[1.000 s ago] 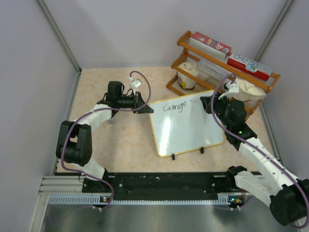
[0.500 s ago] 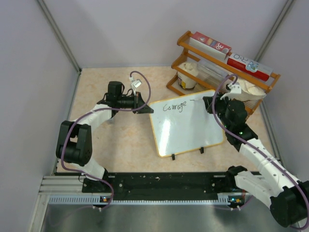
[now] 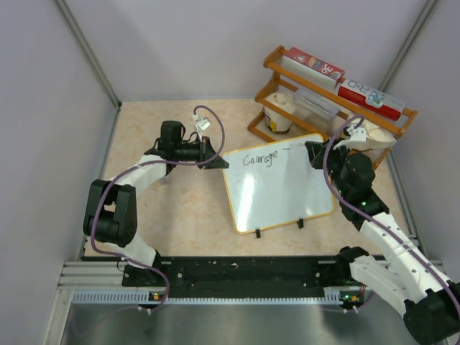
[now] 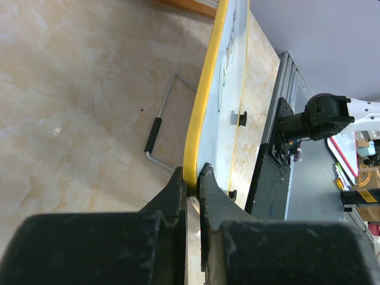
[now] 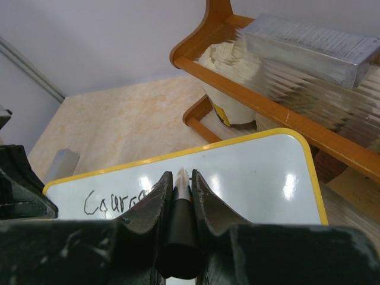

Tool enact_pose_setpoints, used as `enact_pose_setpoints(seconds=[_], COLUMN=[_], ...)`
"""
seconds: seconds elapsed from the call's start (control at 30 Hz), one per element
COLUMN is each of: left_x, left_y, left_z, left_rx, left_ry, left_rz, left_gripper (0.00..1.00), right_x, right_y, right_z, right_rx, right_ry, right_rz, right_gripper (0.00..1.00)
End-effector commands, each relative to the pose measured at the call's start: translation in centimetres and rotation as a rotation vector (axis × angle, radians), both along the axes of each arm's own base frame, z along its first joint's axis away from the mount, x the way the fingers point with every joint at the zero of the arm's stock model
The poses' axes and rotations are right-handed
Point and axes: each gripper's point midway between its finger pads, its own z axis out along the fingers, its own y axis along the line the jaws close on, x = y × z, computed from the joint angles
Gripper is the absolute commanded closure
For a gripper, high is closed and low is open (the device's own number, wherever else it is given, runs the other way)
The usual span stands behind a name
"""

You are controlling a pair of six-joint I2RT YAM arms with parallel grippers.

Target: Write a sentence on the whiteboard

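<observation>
The whiteboard (image 3: 277,188), glossy white with a yellow rim, stands tilted on two black feet at mid-table. The sentence (image 3: 260,158) is one black handwritten word, "Courage", near the top edge, with a short stroke to its right. My left gripper (image 3: 218,162) is shut on the whiteboard's rim at the upper left corner; the left wrist view shows its jaws (image 4: 191,175) pinching the yellow rim (image 4: 205,89). My right gripper (image 3: 314,153) is shut on a black marker (image 5: 181,237), whose pale tip meets the whiteboard (image 5: 255,172) just right of the lettering (image 5: 113,203).
A wooden rack (image 3: 338,97) stands close behind the board's right corner, holding boxes, a clear container and a white tub (image 3: 277,118). A wire stand (image 4: 155,133) props the board from behind. Grey walls close in both sides.
My right gripper has slid a little to the right along the board's top with the marker, and a short stroke has appeared right of "Courage". The left gripper has not moved.
</observation>
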Motion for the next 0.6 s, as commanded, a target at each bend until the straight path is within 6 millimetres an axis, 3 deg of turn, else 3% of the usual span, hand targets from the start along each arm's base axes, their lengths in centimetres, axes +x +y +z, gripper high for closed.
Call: enact_pose_setpoints(seconds=[0.0,0.23,0.57], left_x=[-0.6,-0.6,-0.7], left_y=[-0.4,-0.3,-0.3], left_z=[-3.6,-3.7,-3.6], left_rx=[0.106,0.109,0.111], left_ry=[-0.097,-0.095,-0.098], left_rz=[-0.04,-0.04,-0.042], left_gripper=[1.0,1.0,1.0], right_x=[0.6,1.5,1.9], right_y=[0.2,1.2,1.0], right_z=[1.9,1.9,2.0], right_rx=[0.04,0.063,0.072], right_ry=[-0.056,-0.042,-0.05], right_rz=[0.01,0.037,0.019], right_gripper=[1.0,1.0,1.0])
